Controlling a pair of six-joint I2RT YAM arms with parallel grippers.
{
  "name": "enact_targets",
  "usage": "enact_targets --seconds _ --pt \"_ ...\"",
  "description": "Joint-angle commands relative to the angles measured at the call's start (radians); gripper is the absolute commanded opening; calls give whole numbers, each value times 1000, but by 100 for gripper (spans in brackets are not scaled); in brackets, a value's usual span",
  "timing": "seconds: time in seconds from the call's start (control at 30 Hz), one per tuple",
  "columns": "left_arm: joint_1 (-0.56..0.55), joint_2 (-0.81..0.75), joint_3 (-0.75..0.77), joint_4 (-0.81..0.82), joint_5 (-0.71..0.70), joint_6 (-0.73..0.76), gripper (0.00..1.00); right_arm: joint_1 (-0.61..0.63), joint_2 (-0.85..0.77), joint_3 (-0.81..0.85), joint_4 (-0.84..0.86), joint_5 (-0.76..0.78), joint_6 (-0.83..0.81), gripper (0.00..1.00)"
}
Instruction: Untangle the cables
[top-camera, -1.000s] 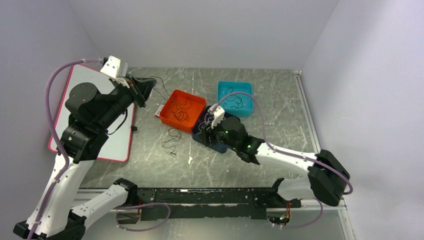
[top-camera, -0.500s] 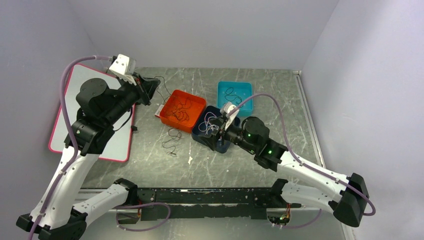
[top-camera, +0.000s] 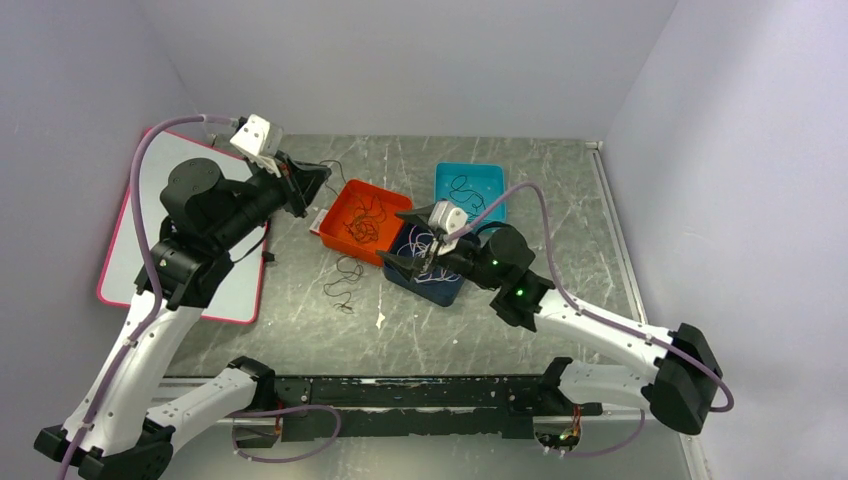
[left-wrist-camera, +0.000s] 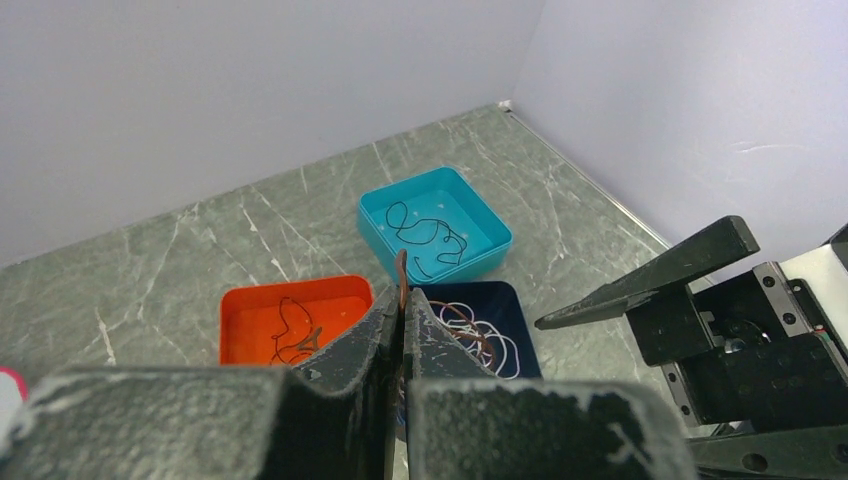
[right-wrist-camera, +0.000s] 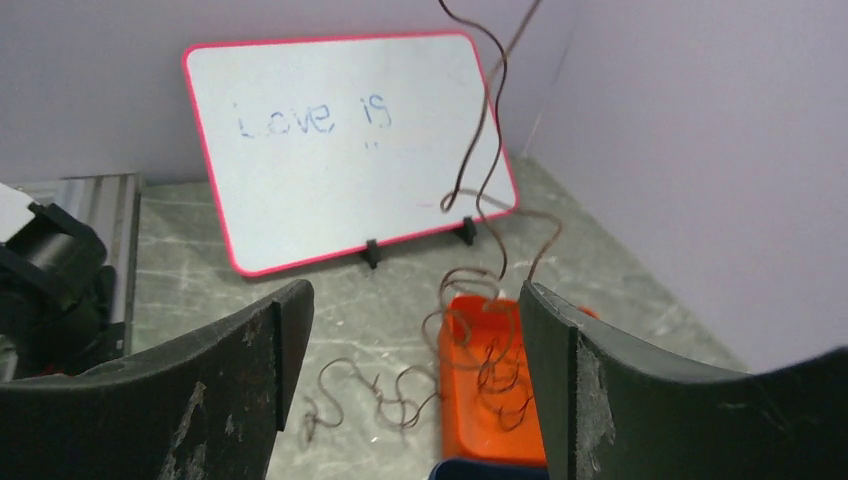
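Above the far left edge of the orange tray (top-camera: 334, 207), a dark cable (right-wrist-camera: 497, 100) is pinched in the clenched left gripper (top-camera: 320, 176) and is hung almost upright down into that tray. Just right of the tray, the right gripper (top-camera: 397, 238) is held spread and empty, with the cable lying straight ahead of it.

1. Whiteboard (right-wrist-camera: 350, 150), pink-rimmed, at 11 o'clock in the right wrist view. It bears the faint handwritten words "Love is" across its upper half, with small marks just below "is".
2. The same whiteboard (top-camera: 122, 225), at 9 o'clock in the top external view. Its writing is too small to read.
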Motion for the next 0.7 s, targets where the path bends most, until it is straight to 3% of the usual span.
enact_targets --seconds 0.0,0.23,0.67 --pt "4 -6 -10 38 49 4 7 1 60 -16 217 -69 -181 79" --pt "3 -11 -16 39 43 -3 7 8 156 32 239 25 -237 79" --pt "3 -21 -27 49 43 -12 7 21 319 123 284 119 -72 74"
